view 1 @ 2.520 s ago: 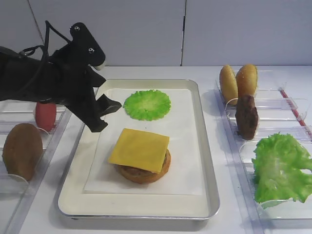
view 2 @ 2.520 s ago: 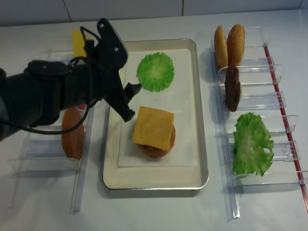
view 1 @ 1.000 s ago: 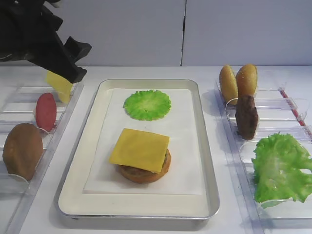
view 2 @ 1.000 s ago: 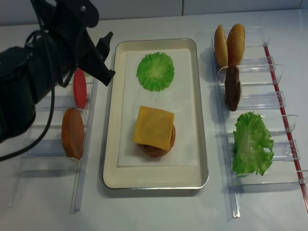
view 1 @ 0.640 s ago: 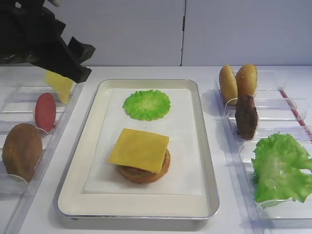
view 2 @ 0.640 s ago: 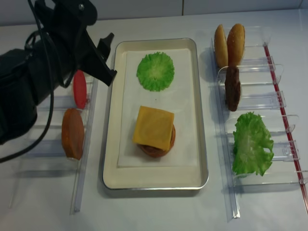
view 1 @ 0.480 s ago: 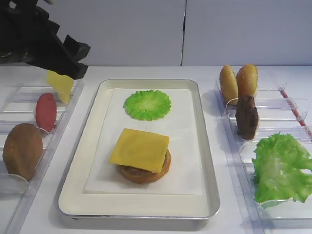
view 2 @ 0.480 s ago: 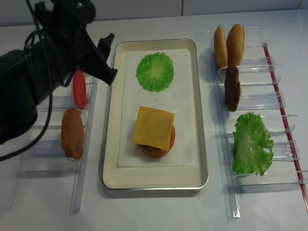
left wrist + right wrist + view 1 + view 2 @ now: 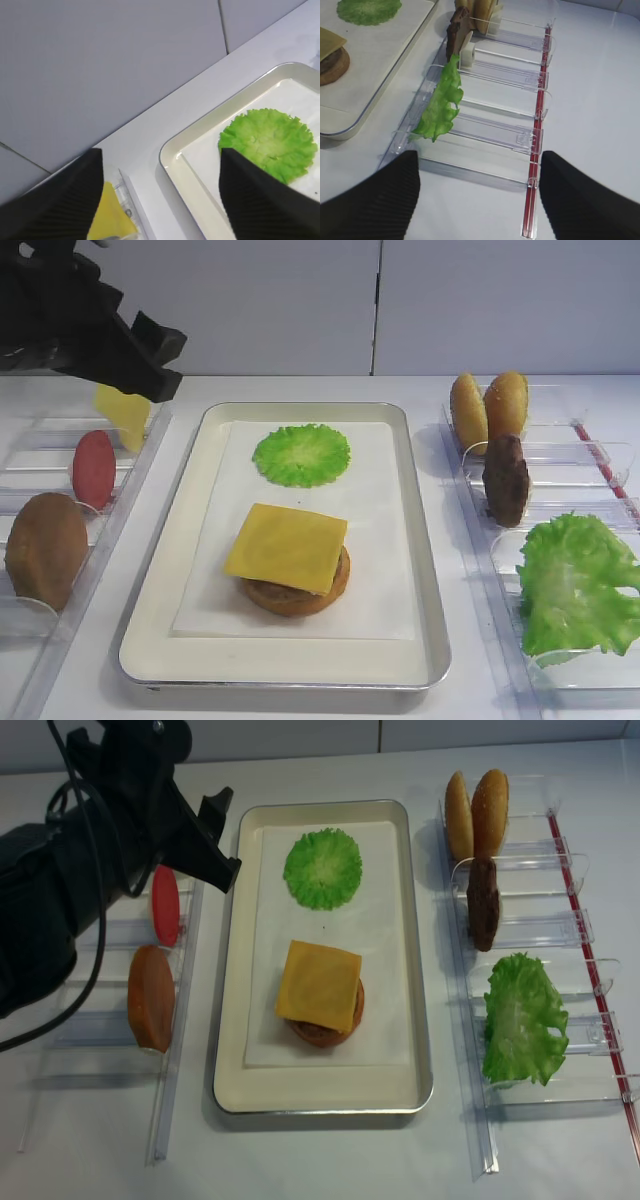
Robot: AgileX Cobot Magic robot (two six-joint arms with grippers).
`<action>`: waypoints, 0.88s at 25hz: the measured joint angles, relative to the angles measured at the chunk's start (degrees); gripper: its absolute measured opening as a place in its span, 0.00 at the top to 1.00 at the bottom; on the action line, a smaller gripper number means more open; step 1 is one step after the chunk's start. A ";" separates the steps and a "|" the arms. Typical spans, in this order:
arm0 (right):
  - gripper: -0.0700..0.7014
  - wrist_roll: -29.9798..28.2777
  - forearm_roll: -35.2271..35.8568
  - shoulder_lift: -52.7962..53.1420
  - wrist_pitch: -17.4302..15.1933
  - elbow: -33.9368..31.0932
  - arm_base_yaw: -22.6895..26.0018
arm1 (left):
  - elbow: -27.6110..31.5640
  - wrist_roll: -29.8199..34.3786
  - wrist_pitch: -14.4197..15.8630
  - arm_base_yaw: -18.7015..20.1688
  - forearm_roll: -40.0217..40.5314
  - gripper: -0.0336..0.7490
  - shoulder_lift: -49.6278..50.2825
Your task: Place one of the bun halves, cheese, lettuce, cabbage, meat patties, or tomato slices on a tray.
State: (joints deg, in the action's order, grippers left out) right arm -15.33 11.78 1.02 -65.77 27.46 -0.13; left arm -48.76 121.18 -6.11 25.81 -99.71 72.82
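The left end effector (image 9: 218,835) has pulled back off the tray (image 9: 410,950) to its upper-left corner, jaws spread and apparently empty. Cheese (image 9: 286,547) now caps the patty-and-bun stack mid-tray, so that placement looks finished.

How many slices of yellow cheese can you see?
2. One cheese slice lies on the bun stack in the tray. Another cheese slice stands in the left rack, partly hidden behind the robot arm. More may be hidden there.

Upright lettuce (image 9: 440,102) in clear plastic rack (image 9: 505,107), tray (image 9: 380,80) corner to its left.
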 joint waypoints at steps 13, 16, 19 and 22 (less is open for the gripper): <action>0.24 0.00 0.00 0.00 0.00 0.00 0.00 | -0.33 -56.69 19.54 -1.61 54.61 0.35 0.00; 0.24 0.00 0.00 0.00 0.00 0.00 0.00 | -0.33 -67.93 23.18 -2.33 64.00 0.35 -0.12; 0.24 0.00 0.00 0.00 0.00 0.00 0.00 | -0.33 -82.62 26.09 -2.33 74.42 0.35 -1.46; 0.24 0.00 0.00 0.00 0.00 0.00 0.00 | -0.33 -98.14 31.99 -2.33 89.65 0.35 -4.97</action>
State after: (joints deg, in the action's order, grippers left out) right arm -15.33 11.78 1.02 -65.77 27.46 -0.13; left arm -49.09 23.04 25.88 23.48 -10.06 67.85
